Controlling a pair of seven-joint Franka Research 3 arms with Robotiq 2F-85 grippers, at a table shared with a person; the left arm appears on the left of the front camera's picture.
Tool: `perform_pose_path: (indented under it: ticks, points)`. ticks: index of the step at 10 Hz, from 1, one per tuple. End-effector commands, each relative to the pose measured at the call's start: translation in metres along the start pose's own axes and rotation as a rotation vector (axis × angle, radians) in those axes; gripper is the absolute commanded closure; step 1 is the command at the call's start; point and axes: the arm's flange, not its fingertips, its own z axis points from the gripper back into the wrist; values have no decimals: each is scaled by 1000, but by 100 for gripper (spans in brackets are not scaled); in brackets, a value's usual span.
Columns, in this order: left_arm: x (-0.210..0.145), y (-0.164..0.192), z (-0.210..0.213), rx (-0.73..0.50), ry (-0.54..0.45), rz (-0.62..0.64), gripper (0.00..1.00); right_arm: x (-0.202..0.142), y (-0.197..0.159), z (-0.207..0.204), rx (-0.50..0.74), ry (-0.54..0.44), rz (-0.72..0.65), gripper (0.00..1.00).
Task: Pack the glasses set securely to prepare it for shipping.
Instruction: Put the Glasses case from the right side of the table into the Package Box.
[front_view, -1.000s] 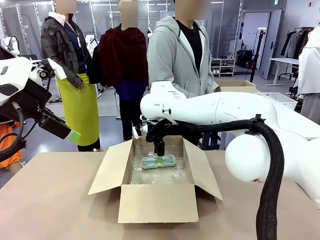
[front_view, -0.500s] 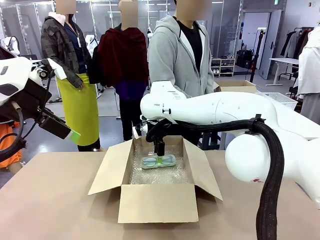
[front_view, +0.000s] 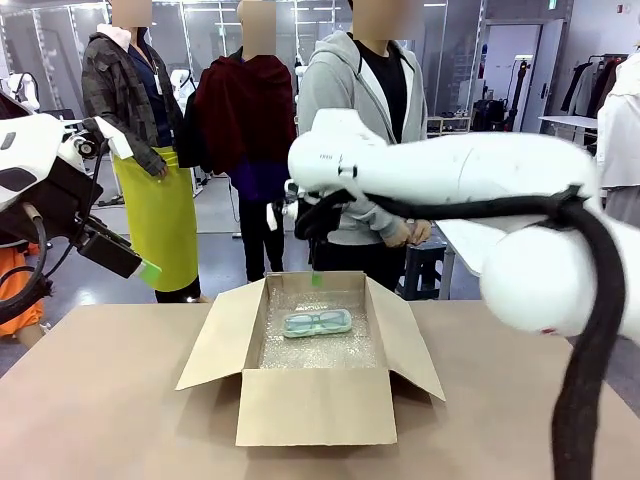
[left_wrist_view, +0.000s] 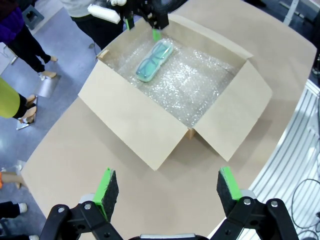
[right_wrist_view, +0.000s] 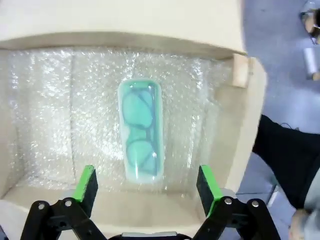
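Observation:
One clear case of the glasses set (front_view: 317, 323), holding teal-green eyeglasses, lies flat on the bubble wrap (front_view: 320, 348) lining the open cardboard box (front_view: 310, 405). My right gripper (front_view: 314, 272) hangs open just above the box's far wall, nothing between its fingers. In the right wrist view the case (right_wrist_view: 141, 129) lies lengthwise below the open right gripper (right_wrist_view: 146, 184), apart from both green pads. My left gripper (front_view: 145, 268) is held high at the far left, open and empty. The left wrist view looks down past the left gripper (left_wrist_view: 166, 187) at the box (left_wrist_view: 150, 135) and the case (left_wrist_view: 154, 61).
All flaps of the box stand open, spread left, right and front. A person in a grey hoodie (front_view: 355, 120) stands right behind the box with hands clasped (front_view: 405, 232). Two clothed mannequins stand farther back left. Bare brown table (front_view: 100, 400) surrounds the box.
My right arm has risen from down at the case inside the box to above the far wall. The case stays on the bubble wrap. The left arm has not moved.

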Motion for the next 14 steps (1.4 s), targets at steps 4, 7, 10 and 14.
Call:
perform_pose_path:
  ticks: [4,7,10,14]
  points:
    - [0,0,0,3,-6,-1,0,-74,94,38,-93,-30,-258,0]
    - [0,0,0,3,-6,-1,0,-130,119,84,-175,-91,-438,0]
    - [0,0,0,3,-6,-1,0,-198,169,113,-250,-157,-616,0]
    - [0,0,0,3,-6,-1,0,-263,264,111,-322,-303,-779,0]
